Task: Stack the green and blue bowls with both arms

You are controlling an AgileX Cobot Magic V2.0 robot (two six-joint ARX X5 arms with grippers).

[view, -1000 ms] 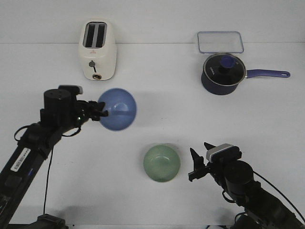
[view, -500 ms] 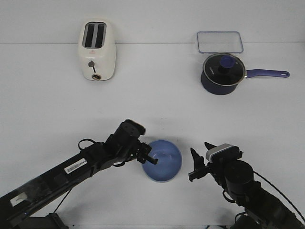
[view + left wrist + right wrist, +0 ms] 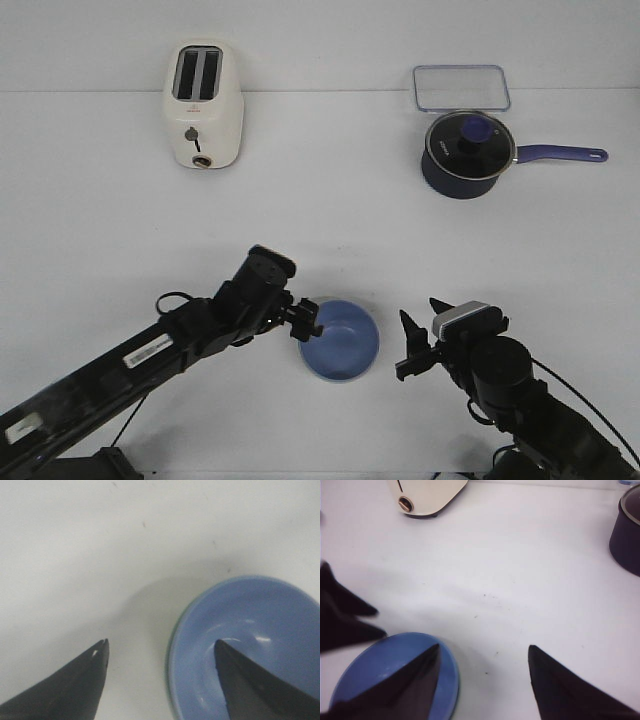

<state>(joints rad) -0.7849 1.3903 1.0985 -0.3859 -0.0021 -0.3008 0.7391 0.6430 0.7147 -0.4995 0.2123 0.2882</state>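
The blue bowl (image 3: 340, 340) sits inside the green bowl (image 3: 171, 650) on the white counter (image 3: 320, 220). My left end effector (image 3: 311, 323) is spread open across its rim, not holding it. My right end effector (image 3: 418, 340) waits open nearby.

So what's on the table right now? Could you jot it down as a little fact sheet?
blue bowl: nested in the green bowl, of which only a thin rim shows
left claw: open, one finger inside the blue bowl, the other outside, straddling the rim
right claw: open, holding nothing, beside the bowls
toaster: cream, far left
saucepan: dark blue, lidded, far right
clear tray: behind the saucepan
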